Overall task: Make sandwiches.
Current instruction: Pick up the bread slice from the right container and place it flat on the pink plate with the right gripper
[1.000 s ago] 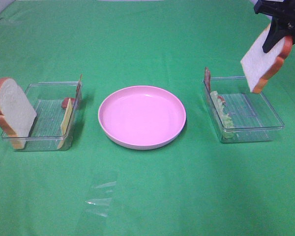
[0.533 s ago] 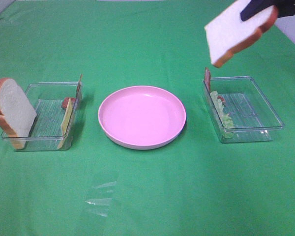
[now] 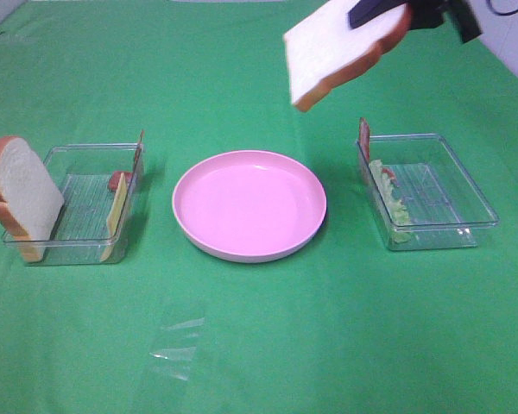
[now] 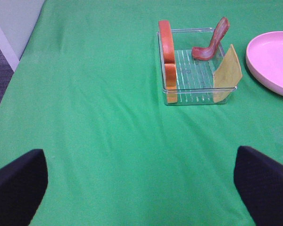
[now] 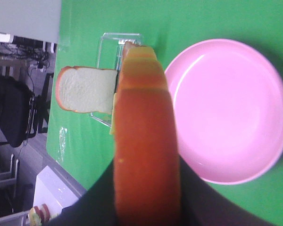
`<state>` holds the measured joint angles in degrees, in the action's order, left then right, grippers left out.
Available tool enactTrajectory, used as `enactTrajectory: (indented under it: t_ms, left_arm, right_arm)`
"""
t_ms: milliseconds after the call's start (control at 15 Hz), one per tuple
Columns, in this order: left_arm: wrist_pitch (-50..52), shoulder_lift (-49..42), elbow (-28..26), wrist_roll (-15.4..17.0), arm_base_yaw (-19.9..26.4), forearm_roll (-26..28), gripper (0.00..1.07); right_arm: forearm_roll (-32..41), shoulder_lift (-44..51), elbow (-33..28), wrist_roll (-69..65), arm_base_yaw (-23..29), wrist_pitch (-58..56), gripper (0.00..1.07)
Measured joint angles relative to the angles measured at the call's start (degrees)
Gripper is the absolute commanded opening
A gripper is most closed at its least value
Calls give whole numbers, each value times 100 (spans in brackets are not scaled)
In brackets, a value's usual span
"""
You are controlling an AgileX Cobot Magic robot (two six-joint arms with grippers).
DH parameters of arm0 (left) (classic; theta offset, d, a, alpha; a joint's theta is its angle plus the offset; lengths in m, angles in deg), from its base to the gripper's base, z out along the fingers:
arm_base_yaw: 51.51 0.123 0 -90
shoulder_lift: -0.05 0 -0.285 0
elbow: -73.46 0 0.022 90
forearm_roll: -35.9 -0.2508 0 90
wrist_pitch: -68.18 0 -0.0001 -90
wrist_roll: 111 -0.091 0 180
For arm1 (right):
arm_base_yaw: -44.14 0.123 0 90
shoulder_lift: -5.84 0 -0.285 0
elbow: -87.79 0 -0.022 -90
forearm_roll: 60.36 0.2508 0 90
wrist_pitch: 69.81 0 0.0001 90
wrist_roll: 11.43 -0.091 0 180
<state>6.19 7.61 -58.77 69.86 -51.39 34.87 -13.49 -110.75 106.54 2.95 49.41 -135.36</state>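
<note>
No stacked sandwiches are in view, only loose parts. My right gripper (image 3: 382,12) is shut on a white bread slice (image 3: 341,47) with an orange-brown crust, held high and tilted, behind and to the right of the round pink plate (image 3: 249,204). In the right wrist view the slice's crust (image 5: 146,141) fills the middle, between the dark fingers. A second bread slice (image 3: 22,194) leans in the left clear tray (image 3: 86,148), together with cheese (image 3: 116,209) and bacon (image 3: 118,179). My left gripper (image 4: 141,188) is open over bare cloth, short of that tray (image 4: 198,96).
The right clear tray (image 3: 453,185) holds lettuce (image 3: 395,203) and a bacon strip (image 3: 363,138) leaning on its left wall. A scrap of clear film (image 3: 177,345) lies on the green cloth near the front. The plate has nothing on it.
My right gripper has carried the bread slice up and leftward from above the right tray toward the plate, tipping it flatter. Nothing else has moved.
</note>
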Motion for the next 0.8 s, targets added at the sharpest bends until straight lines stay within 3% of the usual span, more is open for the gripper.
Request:
enactTrajectory:
  t_ms: [133,333,800]
  left_arm:
    - [0,0,0,-11,0,0,100]
    - [0,0,0,-11,0,0,100]
    - [0,0,0,-11,0,0,100]
  right_arm:
    - [189,-344,0,17,527,292,0]
    - [464,-854,0,34,842,630,0]
    - [825,-1902,-11,40,917,1197,0]
